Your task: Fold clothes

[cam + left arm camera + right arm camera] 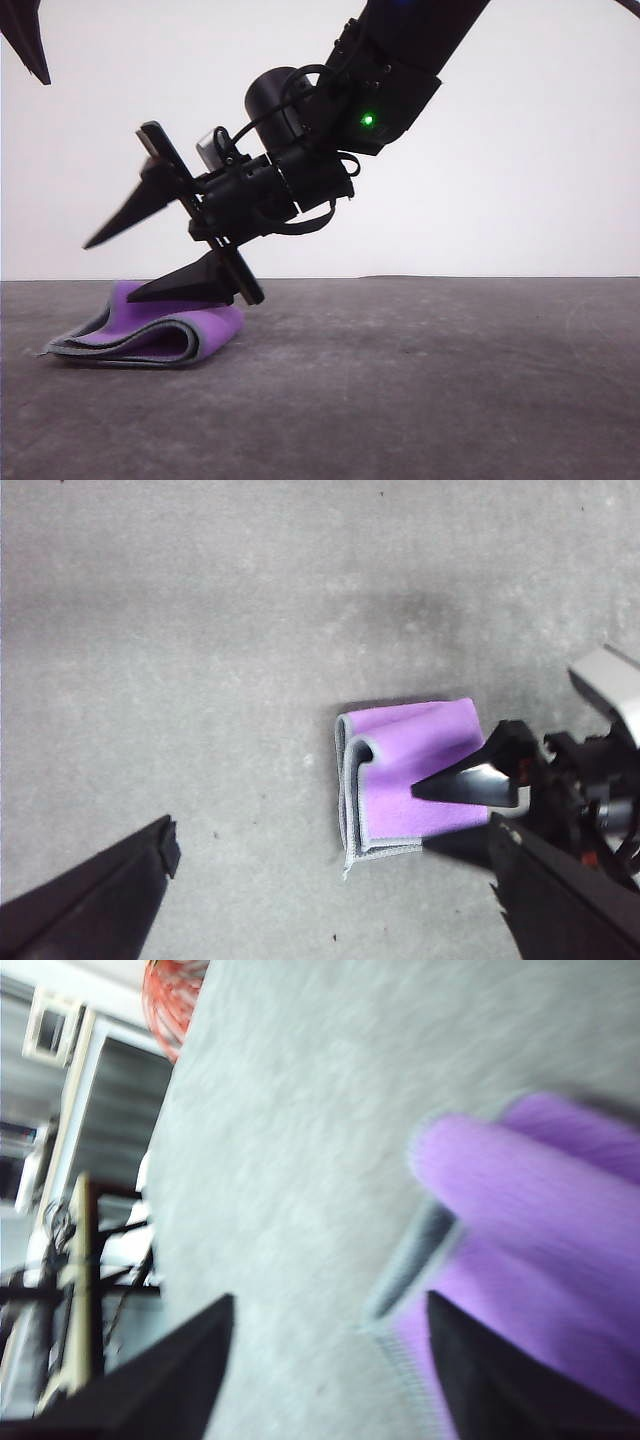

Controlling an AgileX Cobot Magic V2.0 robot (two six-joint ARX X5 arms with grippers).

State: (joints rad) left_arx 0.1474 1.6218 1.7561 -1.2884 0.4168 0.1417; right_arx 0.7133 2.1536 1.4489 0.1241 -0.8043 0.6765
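a thick, soft purple cloth (150, 330) with a grey stitched edge lies folded on a mottled grey table (430, 380), its plush layers rolled into a rounded bend and its thin dark underside showing along the rim. seen from the left wrist, the cloth (410, 775) forms a neat rectangle, the stitched borders stacked along one side and a corner curled over. the right gripper (140, 265), matte black with pointed wedge-shaped fingers, is tilted down over the cloth with its jaws spread wide and nothing between them; the lower finger (190, 285) hangs just above the cloth's top layer, and whether it touches cannot be told, while the upper finger points away above the cloth. from the right wrist, the gripper (330, 1380) straddles the cloth's grey-edged corner (520, 1260), blurred. the left gripper (330, 890), seen from the left wrist, is held well above the cloth, its two dark fingers far apart and empty; one finger (100, 895) sits over bare table beside the cloth.
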